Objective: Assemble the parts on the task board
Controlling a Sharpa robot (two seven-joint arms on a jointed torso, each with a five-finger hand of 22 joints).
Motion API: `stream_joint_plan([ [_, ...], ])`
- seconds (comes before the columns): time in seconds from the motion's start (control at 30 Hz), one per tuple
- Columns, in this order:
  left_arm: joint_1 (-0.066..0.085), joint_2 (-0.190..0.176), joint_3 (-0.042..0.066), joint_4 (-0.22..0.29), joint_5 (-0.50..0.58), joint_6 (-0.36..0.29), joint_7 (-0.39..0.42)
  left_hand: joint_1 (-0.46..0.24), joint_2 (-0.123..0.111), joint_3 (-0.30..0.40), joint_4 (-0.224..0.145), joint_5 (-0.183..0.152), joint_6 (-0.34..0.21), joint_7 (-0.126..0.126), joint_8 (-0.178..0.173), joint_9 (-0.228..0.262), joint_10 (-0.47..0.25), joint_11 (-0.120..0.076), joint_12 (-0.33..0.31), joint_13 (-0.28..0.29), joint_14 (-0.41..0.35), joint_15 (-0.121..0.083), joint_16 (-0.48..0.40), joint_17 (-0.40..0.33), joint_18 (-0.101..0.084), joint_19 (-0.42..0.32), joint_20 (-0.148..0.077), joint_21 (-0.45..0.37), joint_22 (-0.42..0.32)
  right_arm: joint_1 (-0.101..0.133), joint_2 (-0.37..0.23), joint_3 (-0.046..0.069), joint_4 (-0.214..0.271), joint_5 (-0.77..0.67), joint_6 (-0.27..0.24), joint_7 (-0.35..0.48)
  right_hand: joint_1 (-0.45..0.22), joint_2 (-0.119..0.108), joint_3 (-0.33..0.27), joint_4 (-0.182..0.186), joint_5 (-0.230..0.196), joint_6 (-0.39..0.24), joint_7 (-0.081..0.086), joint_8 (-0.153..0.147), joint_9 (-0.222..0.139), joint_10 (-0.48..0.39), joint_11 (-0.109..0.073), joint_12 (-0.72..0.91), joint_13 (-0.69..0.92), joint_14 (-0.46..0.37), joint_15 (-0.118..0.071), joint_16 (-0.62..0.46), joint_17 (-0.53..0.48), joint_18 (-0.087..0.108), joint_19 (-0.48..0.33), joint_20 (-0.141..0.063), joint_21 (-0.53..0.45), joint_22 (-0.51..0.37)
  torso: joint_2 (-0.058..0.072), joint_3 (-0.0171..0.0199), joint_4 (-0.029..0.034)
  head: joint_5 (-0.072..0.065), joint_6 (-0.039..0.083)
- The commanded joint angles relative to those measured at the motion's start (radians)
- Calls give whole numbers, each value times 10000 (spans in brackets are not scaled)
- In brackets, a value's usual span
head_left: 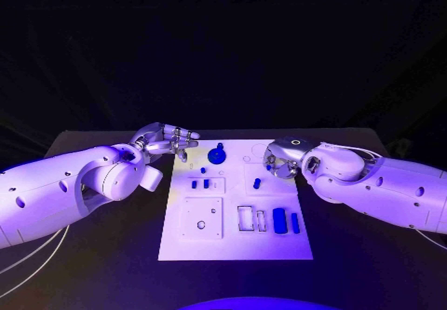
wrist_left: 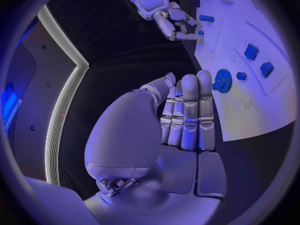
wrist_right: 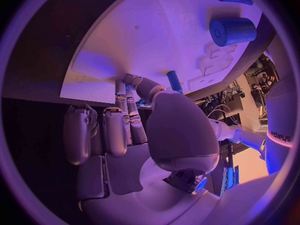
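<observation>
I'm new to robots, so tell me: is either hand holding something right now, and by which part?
The left hand holds nothing, its fingers straight together beside the task board. The right hand is curled over a small blue part; whether it grips it cannot be told.

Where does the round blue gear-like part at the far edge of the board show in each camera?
Head view: round blue part at the task board's far edge, beside the left hand.
Left wrist view: just past that hand's fingertips.
Right wrist view: cannot tell.
Shared landmark: the task board.
</observation>
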Motion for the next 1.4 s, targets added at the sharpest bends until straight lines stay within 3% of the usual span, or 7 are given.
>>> stream_joint_plan([
  [0.03,3,14,9,-2,67,198,2,-19,30,-35,-19,32,-91,-15,-66,-15,-72,13,-19,10,-54,21,-64,-18,112,-24,33,-66,-14,-92,-29,-68,16,147,141,85,5,95,-55,113,-162,86,-32,63,58,111,-19,26,-17,575,-99,42,319,-78,225,-70,61,828,3,6,1,11,9],
  [0.2,3,20,9,-42,67,239,-23,-14,39,-50,-28,32,-125,-1,-77,-26,-109,29,-21,12,-88,34,-81,-28,111,-31,43,-98,-33,-86,-86,-64,96,289,-77,143,-145,97,-208,293,-581,104,-89,44,93,154,-45,-36,-51,576,-127,49,338,-81,228,-103,72,851,1,4,4,13,5],
  [0.77,3,26,8,-154,67,348,-115,-1,65,-96,-50,33,-235,42,-113,-59,-234,74,-25,16,-173,70,-121,-56,110,-48,73,-185,-85,141,-470,-5,472,994,-384,129,-397,40,-376,599,-756,74,-128,-19,108,200,-54,-113,-92,580,-135,59,362,-79,218,-118,56,855,-1,-9,0,-8,49],
  [1.0,3,23,7,-207,67,369,-131,1,72,-109,-55,33,-264,52,-122,-68,-266,86,-24,18,-190,79,-129,-62,111,-50,80,-205,-98,270,-751,53,1047,1254,-529,137,-404,40,-380,612,-757,75,-130,-21,109,204,-55,-115,-93,579,-136,57,359,-77,216,-118,51,852,-2,-12,0,-2,55],
  [1.23,3,46,7,-247,71,378,-135,2,76,-113,-56,33,-275,57,-125,-71,-280,90,-24,19,-195,82,-131,-64,111,-51,83,-213,-102,429,-922,99,1929,1421,-620,132,-409,45,-381,628,-753,74,-133,-24,110,208,-58,-118,-95,581,-137,62,368,-76,213,-119,46,848,-16,-20,10,21,64],
  [1.4,3,87,7,-270,85,396,-145,2,76,-113,-56,33,-275,57,-125,-71,-280,90,-24,19,-195,82,-131,-64,111,-51,83,-213,-102,448,-778,107,2441,1417,-642,140,-396,58,-372,636,-736,72,-135,-29,111,208,-63,-124,-97,581,-140,65,373,-74,210,-120,40,843,-6,-12,16,141,73],
])
